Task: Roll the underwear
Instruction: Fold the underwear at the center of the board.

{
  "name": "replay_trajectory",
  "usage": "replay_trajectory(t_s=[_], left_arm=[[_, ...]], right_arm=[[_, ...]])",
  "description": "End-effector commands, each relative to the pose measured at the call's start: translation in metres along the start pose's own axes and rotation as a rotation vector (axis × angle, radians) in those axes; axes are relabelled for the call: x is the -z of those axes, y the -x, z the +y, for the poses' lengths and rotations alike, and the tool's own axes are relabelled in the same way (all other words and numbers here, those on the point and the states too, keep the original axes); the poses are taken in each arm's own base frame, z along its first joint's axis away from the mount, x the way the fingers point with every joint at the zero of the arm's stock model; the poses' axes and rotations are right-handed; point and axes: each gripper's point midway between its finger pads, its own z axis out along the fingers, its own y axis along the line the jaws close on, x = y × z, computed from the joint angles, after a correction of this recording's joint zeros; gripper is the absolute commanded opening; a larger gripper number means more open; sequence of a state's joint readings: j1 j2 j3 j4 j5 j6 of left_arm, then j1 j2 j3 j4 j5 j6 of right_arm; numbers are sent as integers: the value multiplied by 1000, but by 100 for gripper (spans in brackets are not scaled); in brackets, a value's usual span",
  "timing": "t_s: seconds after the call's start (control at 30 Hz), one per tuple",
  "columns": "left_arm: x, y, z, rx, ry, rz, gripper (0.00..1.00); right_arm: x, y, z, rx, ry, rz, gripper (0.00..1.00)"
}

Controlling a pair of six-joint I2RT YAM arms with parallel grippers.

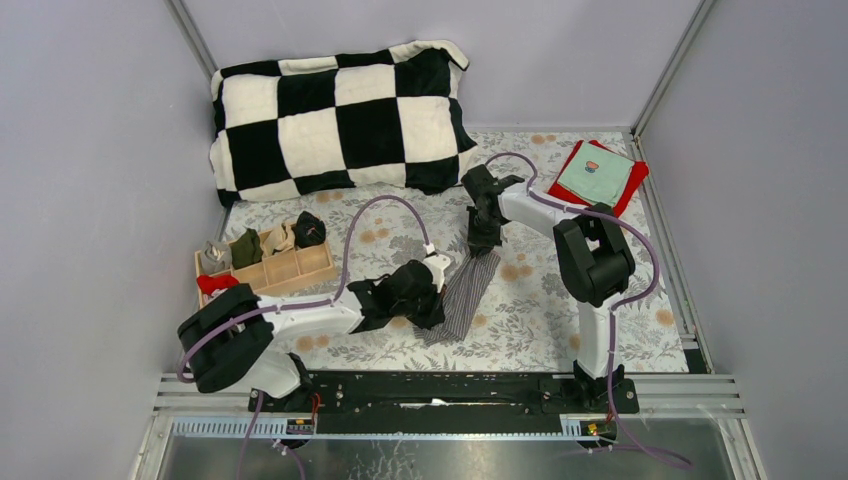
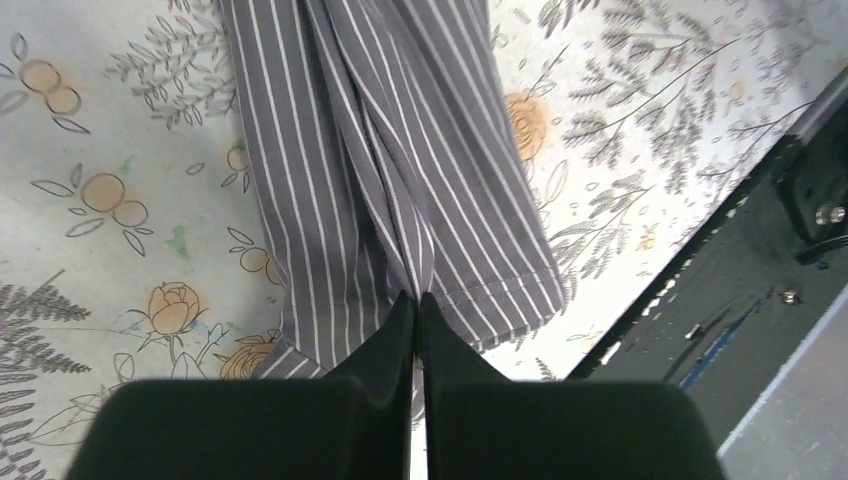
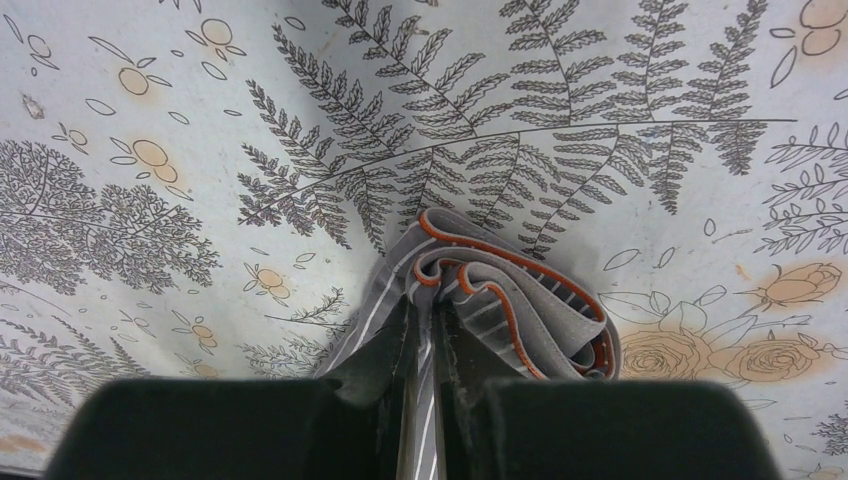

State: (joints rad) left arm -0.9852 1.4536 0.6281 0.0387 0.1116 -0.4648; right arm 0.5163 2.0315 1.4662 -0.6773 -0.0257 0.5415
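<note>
Left claw [image 2: 417, 298] and right claw [image 3: 425, 305] each clamped one end of the grey underwear [image 1: 470, 285].
Hem [image 2: 500, 290] sat between the left's closed tips, bunched orange waistband [image 3: 520, 290] between the right's; probably stretched straight over the tabletop [image 1: 540, 320] for rolling.

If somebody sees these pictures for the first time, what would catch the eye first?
The black-and-white checkered pillow at the far end catches the eye first. In the middle of the floral sheet, the grey striped boxer shorts with an orange-brown waistband lie stretched between the left gripper, pinching the hem, and the right gripper, pinching the bunched waistband. A bright red cloth under a teal square cloth sits in the far right corner.
</note>
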Motion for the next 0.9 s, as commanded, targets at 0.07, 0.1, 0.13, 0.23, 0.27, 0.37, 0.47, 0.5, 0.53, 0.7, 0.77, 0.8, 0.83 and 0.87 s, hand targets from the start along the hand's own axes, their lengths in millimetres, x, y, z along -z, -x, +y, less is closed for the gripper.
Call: replay_trajectory(t_s=[0.07,0.1,0.13,0.23,0.27,0.37,0.47,0.5,0.53,0.7,0.77,0.8,0.83,0.87], left_arm=[[20,20,2,0,45,-29,0],[22,20,4,0,52,-33,0],[23,20,6,-1,60,-34,0],[22,14,15,9,84,-22,0],[21,12,17,14,92,-16,0],[17,5,24,30,121,2,0],[12,-2,33,45,157,19,0],[11,-6,34,48,162,28,0],[10,-7,39,52,184,26,0],[12,-9,57,68,287,27,8],[16,-7,61,75,319,16,22],[19,-3,63,78,335,4,26],[23,0,64,82,349,-8,29],[27,4,64,85,362,-22,33]], right_arm=[[-24,-12,-17,34,-68,25,8],[-24,-12,-18,34,-67,24,9],[-25,-12,-17,35,-67,23,10],[-23,-11,-17,34,-66,22,12],[-23,-11,-17,34,-66,21,13],[-22,-11,-17,35,-67,18,17],[-21,-11,-17,35,-68,18,21],[-21,-11,-18,34,-67,18,24],[-21,-11,-17,35,-66,19,25],[-20,-10,-16,35,-62,17,33],[-20,-10,-15,35,-58,16,34],[-20,-10,-15,33,-57,16,35],[-20,-10,-15,35,-57,16,35],[-20,-10,-14,35,-55,16,35]])
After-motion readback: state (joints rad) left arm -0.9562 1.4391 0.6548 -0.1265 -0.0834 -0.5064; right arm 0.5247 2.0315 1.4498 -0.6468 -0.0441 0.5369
